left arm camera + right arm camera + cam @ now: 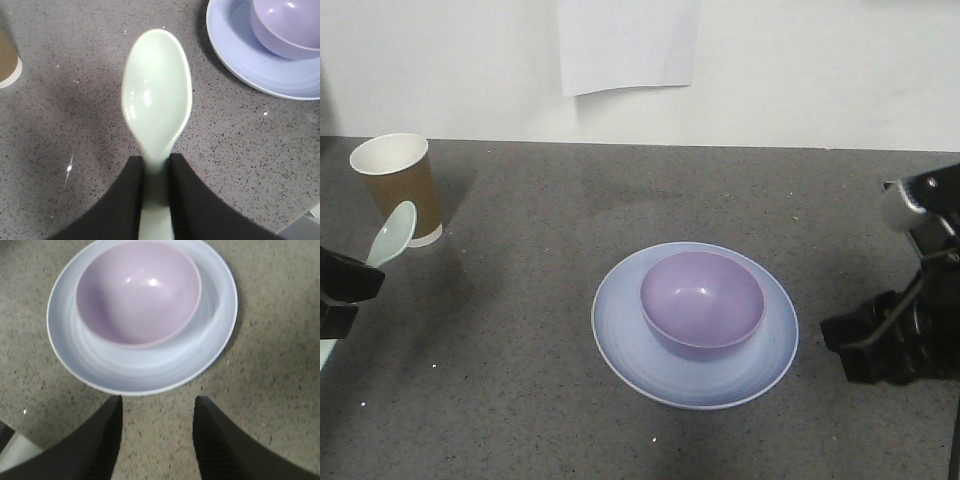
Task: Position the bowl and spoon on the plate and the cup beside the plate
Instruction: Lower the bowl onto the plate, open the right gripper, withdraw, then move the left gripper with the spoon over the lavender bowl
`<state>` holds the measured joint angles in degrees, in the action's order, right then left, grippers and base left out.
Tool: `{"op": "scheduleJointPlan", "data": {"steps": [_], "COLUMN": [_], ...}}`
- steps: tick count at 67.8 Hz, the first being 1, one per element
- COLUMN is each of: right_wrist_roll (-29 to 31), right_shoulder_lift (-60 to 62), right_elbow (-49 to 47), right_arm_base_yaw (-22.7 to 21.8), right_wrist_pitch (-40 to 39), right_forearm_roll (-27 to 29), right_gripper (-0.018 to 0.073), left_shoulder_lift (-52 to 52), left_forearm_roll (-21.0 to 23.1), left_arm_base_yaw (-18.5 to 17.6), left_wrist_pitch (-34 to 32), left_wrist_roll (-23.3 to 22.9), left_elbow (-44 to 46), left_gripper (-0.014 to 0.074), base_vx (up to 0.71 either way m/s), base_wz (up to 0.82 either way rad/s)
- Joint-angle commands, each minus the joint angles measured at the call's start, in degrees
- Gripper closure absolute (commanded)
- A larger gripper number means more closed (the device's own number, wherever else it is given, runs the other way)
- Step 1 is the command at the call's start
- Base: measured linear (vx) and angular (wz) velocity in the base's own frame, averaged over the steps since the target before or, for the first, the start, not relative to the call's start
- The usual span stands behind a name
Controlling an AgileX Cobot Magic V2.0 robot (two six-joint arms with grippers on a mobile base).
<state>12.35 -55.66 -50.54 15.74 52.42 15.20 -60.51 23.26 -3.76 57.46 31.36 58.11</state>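
The spoon [157, 100] is a pale mint-green plastic piece with a glossy oval scoop that narrows to a short handle. The scoop's hollow faces the left wrist camera and catches small highlights. The left gripper [156, 167] is clamped on the handle, its two black fingers pressing either side just behind the scoop. In the front view the spoon [395, 235] appears to be held clear of the table [520, 390], at about 9 o'clock from the plate [620, 335] and well apart from it.

The lavender bowl [702, 300] already sits on the pale blue plate, shifted a little toward 12 o'clock. That leaves the widest bare band of plate from roughly 5 to 8 o'clock. The brown paper cup [398, 185] stands upright at about 10 o'clock from the plate, far off near the table's back edge, just behind the spoon's tip in that view.

The step in hand looks like the spoon's placement. The next move probably calls for carrying it across toward 3 o'clock and lowering it onto the plate's bare band or into the bowl before letting go. The cup would then need bringing closer.

The right gripper [157, 410] hangs at the plate's 3 o'clock side in the front view, jaws apart and holding nothing.
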Motion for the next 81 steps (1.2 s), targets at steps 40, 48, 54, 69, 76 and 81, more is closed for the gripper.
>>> {"op": "scheduleJointPlan", "data": {"steps": [40, 48, 54, 69, 76, 81], "right_wrist_roll": [2.1, 2.1, 2.1, 2.1, 2.1, 2.1], "right_shoulder_lift": [4.8, 4.8, 4.8, 4.8, 4.8, 4.8], "right_elbow": [4.5, 4.5, 4.5, 4.5, 4.5, 4.5], "right_arm_base_yaw": [-0.2, -0.2, -0.2, -0.2, -0.2, -0.2], "right_wrist_pitch": [-4.6, -4.6, -4.6, -4.6, -4.6, -4.6], "right_forearm_roll": [0.5, 0.5, 0.5, 0.5, 0.5, 0.5], "right_gripper": [0.0243, 0.0243, 0.0243, 0.0243, 0.0243, 0.0243], "left_shoulder_lift": [1.0, 0.5, -0.5, -5.4, -8.4, -11.2], "left_forearm_roll": [6.1, 6.5, 6.3, 5.3, 3.7, 2.5], "left_arm_base_yaw": [-2.5, -5.1, -7.4, -13.6, -16.7, -19.0], "left_wrist_pitch": [-2.2, -2.9, -3.1, -1.6, -0.9, -0.5], "left_wrist_roll": [7.8, 9.5, 10.2, 10.7, 10.7, 10.6], "left_elbow": [1.6, 1.7, 2.3, 8.5, 11.8, 14.3], "left_gripper": [0.0531, 0.0531, 0.0531, 0.0531, 0.0531, 0.0531], "base_vx": [0.00, 0.00, 0.00, 0.00, 0.00, 0.00], "base_wz": [0.00, 0.00, 0.00, 0.00, 0.00, 0.00]}}
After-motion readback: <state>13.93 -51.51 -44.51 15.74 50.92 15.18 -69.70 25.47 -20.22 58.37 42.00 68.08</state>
